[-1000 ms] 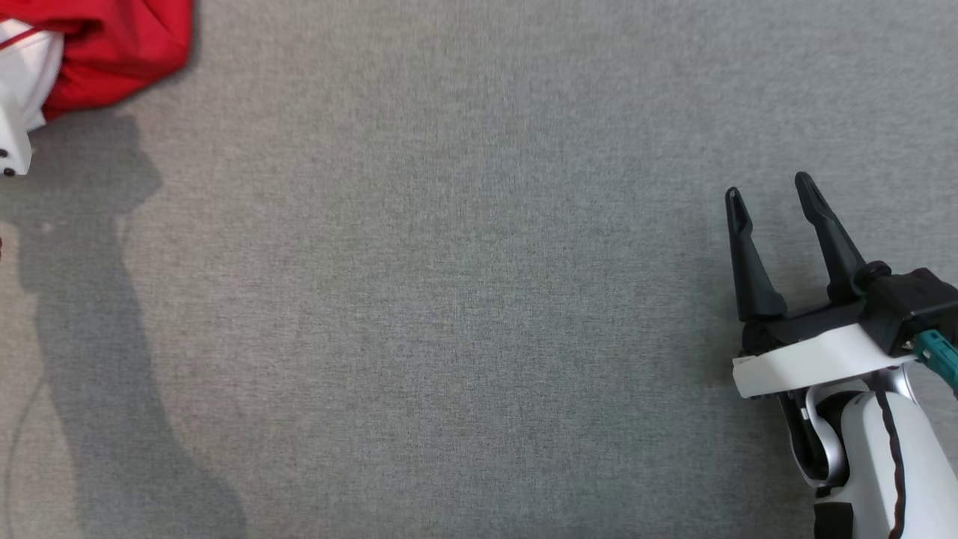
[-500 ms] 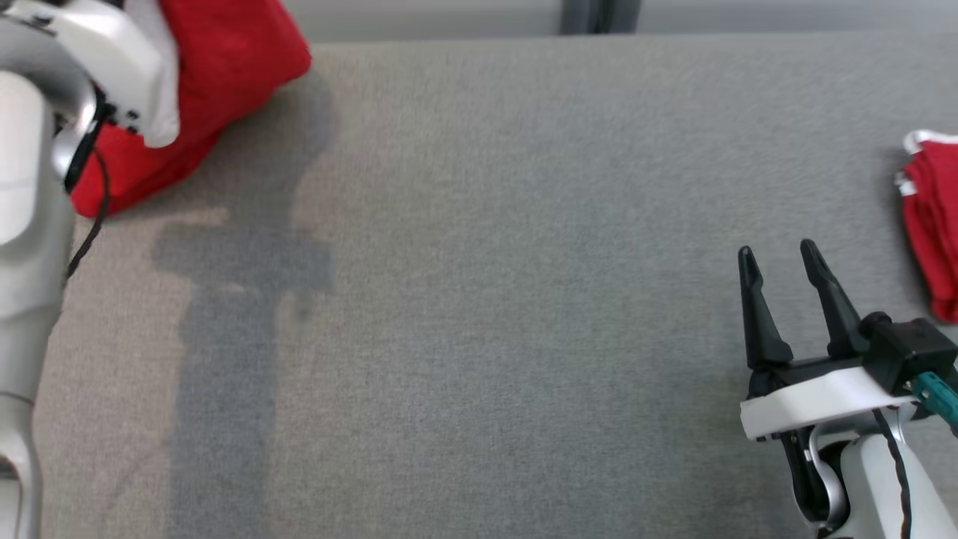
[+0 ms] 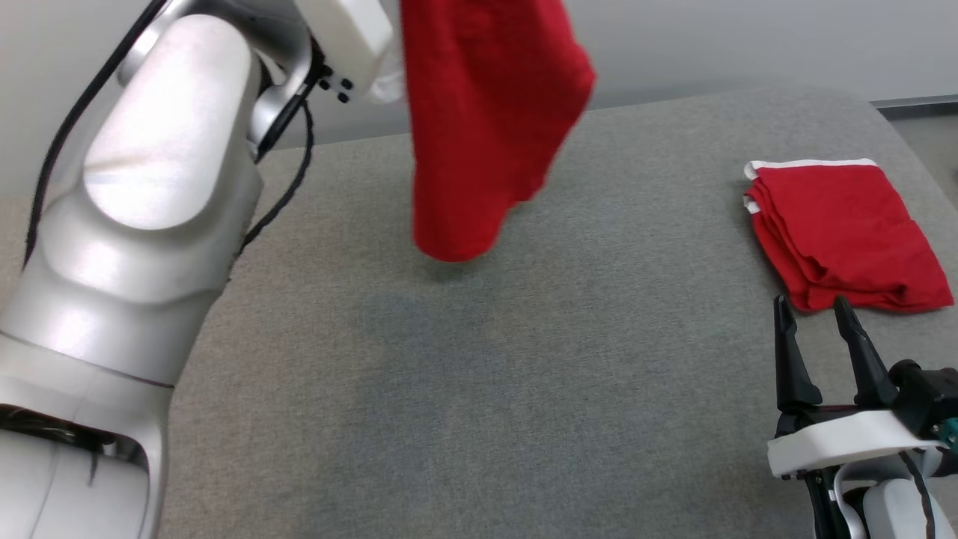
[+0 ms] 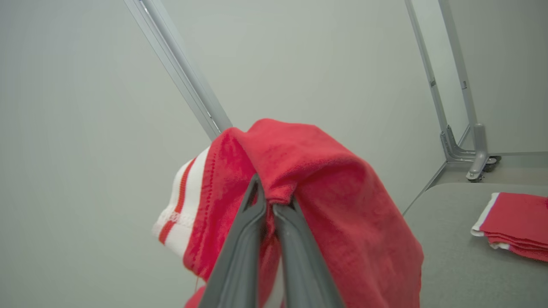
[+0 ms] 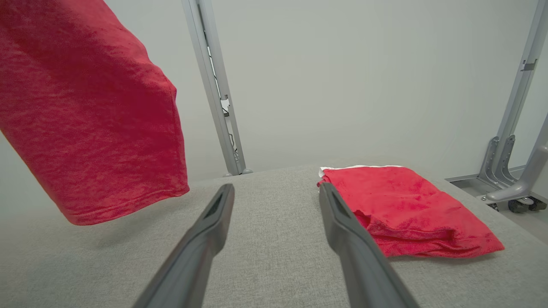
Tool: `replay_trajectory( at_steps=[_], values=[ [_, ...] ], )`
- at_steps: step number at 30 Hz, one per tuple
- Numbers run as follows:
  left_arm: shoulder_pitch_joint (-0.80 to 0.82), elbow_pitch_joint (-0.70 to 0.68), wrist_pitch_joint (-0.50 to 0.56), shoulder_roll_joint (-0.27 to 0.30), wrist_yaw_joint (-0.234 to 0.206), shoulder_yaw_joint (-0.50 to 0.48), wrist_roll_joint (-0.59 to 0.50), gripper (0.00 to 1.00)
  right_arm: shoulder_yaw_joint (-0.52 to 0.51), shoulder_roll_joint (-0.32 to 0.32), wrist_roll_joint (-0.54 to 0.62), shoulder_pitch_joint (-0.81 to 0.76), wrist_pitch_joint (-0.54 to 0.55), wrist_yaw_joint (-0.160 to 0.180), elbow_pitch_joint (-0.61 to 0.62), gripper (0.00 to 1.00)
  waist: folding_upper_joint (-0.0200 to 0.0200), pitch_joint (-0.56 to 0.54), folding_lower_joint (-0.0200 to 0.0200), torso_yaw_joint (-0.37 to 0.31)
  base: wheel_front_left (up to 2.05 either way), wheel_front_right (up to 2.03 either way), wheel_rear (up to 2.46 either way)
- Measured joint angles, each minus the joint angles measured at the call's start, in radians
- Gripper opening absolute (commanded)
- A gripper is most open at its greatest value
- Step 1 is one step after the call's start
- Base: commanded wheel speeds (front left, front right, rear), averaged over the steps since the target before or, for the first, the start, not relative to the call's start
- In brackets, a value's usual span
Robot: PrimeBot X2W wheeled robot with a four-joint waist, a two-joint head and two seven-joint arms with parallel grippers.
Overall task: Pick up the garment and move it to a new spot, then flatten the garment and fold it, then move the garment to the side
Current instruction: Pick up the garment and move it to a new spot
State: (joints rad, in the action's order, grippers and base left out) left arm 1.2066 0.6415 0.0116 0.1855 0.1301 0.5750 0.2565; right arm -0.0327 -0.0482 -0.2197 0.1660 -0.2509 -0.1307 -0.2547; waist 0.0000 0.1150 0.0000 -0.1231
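Pinching limp, light red garment [image 3: 486, 135] by one bunched fold in left claw [image 4: 272, 202] above counter [image 3: 524, 389], right claw [image 3: 818, 318] spread.

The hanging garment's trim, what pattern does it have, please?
White trim with a red stripe, clearest in the left wrist view.

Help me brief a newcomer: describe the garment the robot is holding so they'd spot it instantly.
Start from the wide grey table. Above its far side, left of centre, a red garment hangs in the air, pinched in the left tool. Unlike the folded red cloth lying at the table's right, this one dangles loose.
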Motion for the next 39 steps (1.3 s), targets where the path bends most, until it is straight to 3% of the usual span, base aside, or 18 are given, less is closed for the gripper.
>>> replay_trajectory(
  at_steps=[2, 9, 16, 25, 26, 29, 39],
  values=[
    [-0.002, -0.018, 0.016, -0.042, 0.0, 0.006, 0.028, 0.0, -0.001, 0.0, -0.002, -0.012, -0.005, 0.0, -0.003, 1.0, 0.0, -0.011, 0.0, -0.026, 0.0, 0.0, 0.0],
    [-0.182, 0.056, 0.009, -0.082, -0.009, 0.009, 0.106, 0.0, 0.02, 0.0, -0.025, -0.015, -0.006, 0.0, -0.013, 1.0, 0.0, -0.005, 0.0, -0.052, 0.0, 0.0, 0.0],
    [-0.402, 0.223, -0.067, -0.068, -0.05, -0.008, 0.153, 0.0, 0.019, 0.0, -0.028, -0.012, -0.008, 0.0, -0.023, 1.0, 0.0, 0.012, 0.0, -0.055, 0.0, 0.0, 0.0],
    [-0.467, 0.368, -0.179, -0.024, -0.088, -0.054, 0.188, 0.0, 0.015, 0.0, -0.019, -0.012, -0.009, 0.0, -0.036, 1.0, 0.0, 0.005, 0.0, -0.025, 0.0, 0.0, 0.0],
    [-0.467, 0.379, -0.19, -0.02, -0.092, -0.06, 0.192, 0.1, 0.017, 0.0, -0.019, -0.012, -0.009, 0.0, -0.039, 1.0, 0.0, 0.003, 0.0, -0.022, 0.0, 0.0, 0.0],
    [-0.473, 0.412, -0.217, -0.014, -0.097, -0.067, 0.197, 1.0, 0.024, 0.0, -0.019, -0.012, -0.009, 0.0, -0.042, 1.0, 0.0, -0.003, 0.0, -0.015, 0.0, 0.0, 0.0],
    [-0.538, 0.452, -0.269, -0.019, -0.098, -0.104, 0.23, 1.0, 0.021, 0.0, -0.008, -0.016, -0.009, 0.0, -0.048, 1.0, 0.0, -0.019, 0.0, -0.001, 0.0, 0.0, 0.0]
  ],
)
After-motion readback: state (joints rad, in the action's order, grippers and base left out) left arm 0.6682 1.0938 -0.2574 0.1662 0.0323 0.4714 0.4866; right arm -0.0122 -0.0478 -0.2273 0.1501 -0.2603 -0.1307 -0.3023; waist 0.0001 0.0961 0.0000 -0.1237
